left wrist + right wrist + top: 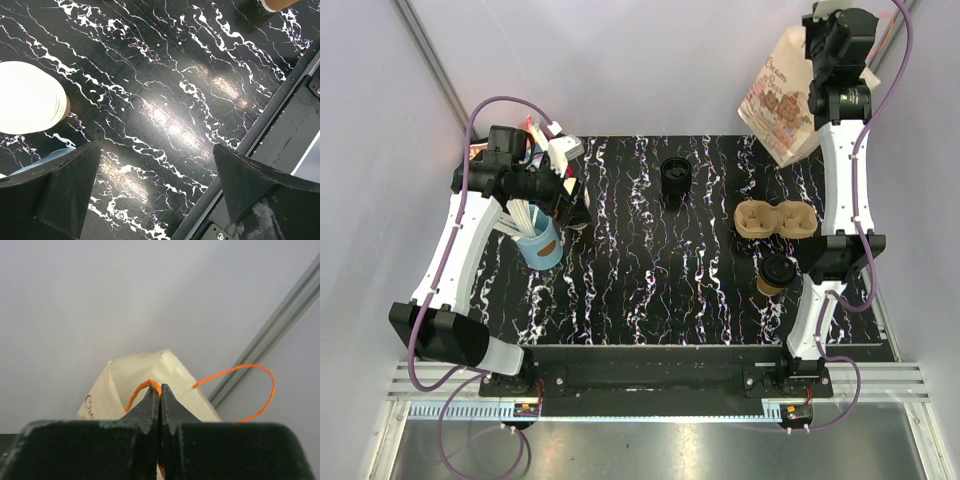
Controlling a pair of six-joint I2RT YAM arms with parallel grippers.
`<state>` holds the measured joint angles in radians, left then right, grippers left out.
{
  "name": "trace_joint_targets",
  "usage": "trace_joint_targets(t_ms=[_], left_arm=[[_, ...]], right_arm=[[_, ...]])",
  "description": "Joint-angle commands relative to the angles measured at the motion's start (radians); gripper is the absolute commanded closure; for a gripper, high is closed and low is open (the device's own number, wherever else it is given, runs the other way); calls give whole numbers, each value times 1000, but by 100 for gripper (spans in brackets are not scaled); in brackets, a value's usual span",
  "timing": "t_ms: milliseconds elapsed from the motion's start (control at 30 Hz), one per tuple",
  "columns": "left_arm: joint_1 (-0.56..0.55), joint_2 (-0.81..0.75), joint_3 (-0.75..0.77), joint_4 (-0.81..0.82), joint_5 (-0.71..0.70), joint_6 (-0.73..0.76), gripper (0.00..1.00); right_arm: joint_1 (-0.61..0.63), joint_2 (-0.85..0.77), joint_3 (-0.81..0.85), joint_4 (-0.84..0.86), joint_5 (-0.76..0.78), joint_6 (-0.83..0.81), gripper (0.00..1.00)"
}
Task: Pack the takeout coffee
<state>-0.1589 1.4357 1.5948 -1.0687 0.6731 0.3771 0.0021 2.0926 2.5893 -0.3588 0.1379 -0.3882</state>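
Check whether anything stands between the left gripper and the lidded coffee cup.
Nothing visible does. The open left gripper hangs by the blue cup; only bare marbled table lies between it and the takeout coffee. The right arm's elbow stands close beside the coffee, on the side away from that gripper.

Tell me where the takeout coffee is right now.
In the top view, the takeout coffee sits on the right side of the table, just nearer the arm bases than the cardboard cup tray, beside the right arm.
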Motion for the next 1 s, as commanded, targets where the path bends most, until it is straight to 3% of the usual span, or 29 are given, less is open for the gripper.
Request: trace_joint_targets(t_ms=[0,167,567,767,967], left_arm=[[5,-6,40,3,36,6,1],[4,-11,42,3,33,5,1],[4,-24,39,16,8,-15,1],[5,-40,34,19,16,-17,1],[5,-43,33,19,29,-20,1]], right_arm=[[87,-134,12,-2,-17,-17,100],[202,-186,8,-54,14,-97,100],[348,-318,-58,-226,2,-23,100],[412,-399,-175,-305,-20,46,100],[421,-451,-333,-281,3,72,100]])
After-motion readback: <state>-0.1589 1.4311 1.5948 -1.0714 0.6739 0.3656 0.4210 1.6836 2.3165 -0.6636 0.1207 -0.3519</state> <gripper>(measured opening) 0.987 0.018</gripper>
